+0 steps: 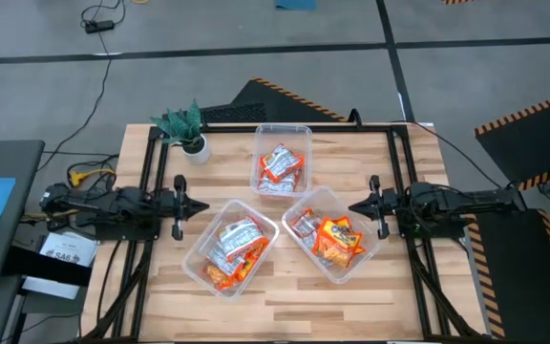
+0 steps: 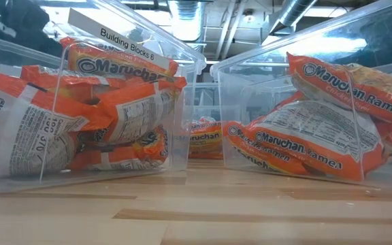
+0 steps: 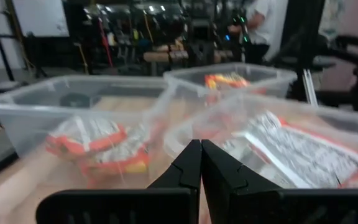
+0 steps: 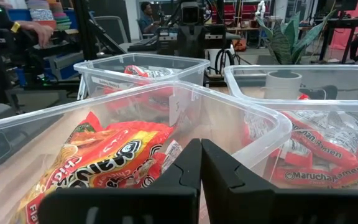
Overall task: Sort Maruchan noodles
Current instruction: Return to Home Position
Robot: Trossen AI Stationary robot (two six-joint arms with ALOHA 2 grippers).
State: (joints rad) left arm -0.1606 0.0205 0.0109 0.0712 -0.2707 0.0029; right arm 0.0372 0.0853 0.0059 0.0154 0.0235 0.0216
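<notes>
Maruchan noodle packets, orange and silvery-grey, lie in three clear tubs on the wooden table: a near-left tub (image 1: 229,247), a near-right tub (image 1: 330,236) and a far tub (image 1: 282,161). In the low view the packets (image 2: 114,102) fill the left tub and others (image 2: 312,136) the right. My left gripper (image 1: 201,205) rests at the table's left side, shut, pointing at the near-left tub (image 3: 73,118). My right gripper (image 1: 354,204) rests at the right side, shut, pointing at the near-right tub (image 4: 135,118). Neither touches anything.
A small potted green plant (image 1: 187,129) stands near the far-left corner of the table. Bare wood lies along the near edge (image 1: 285,296) and between the tubs and each arm. People and equipment show in the room beyond the table.
</notes>
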